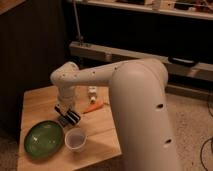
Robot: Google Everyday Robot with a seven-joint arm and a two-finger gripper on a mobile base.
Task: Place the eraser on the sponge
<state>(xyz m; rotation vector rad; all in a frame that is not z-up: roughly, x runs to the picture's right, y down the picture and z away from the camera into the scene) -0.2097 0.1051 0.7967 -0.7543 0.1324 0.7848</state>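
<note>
Gripper (67,111) low beside the plate (35,144), eraser (73,116) right at the sponge (63,121). Can't tell its grip, so letting go may be left.

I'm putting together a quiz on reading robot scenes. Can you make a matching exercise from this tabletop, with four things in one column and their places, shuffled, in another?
Things
1. green plate
2. clear cup
3. orange carrot
4. gripper

Places
A. lying mid-table, to the right of the arm's end in the picture
B. near-left corner of the wooden table
C. low over the table just behind the plate and cup, at the black striped eraser
D. near the front edge, just right of the plate

Pairs: 1-B, 2-D, 3-A, 4-C
</note>
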